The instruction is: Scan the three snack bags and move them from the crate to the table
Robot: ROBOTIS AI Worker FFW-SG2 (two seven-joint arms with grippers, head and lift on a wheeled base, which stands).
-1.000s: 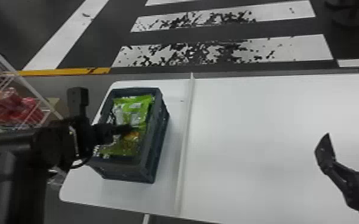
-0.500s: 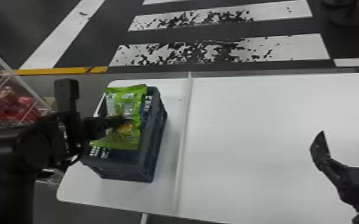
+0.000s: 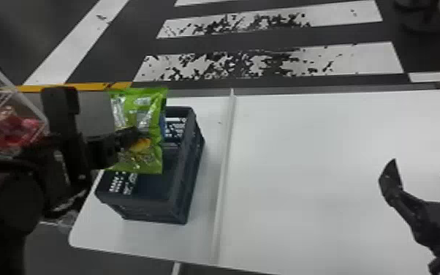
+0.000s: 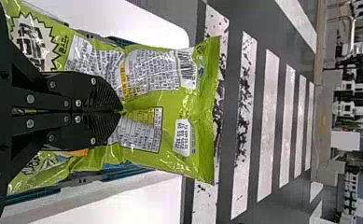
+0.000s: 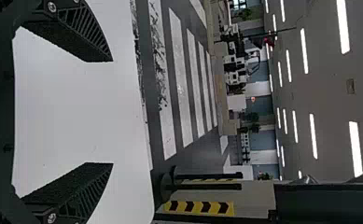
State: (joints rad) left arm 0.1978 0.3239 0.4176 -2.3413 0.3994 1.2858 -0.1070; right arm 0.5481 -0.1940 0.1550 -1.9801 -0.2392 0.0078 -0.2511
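Because the snack bag (image 3: 148,109) looks light, slippery and crushable, the left fingers (image 4: 116,108), closed on its middle, should pinch only gently.

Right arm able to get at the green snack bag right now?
Probably not as posed: right claw hangs open over the table, well right of the crate; the green snack bag is clamped in the left claw.

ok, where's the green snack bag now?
Head view, robot's left: the green snack bag is up over the dark crate on the white table; the left wrist view shows it pinched in the left hand.
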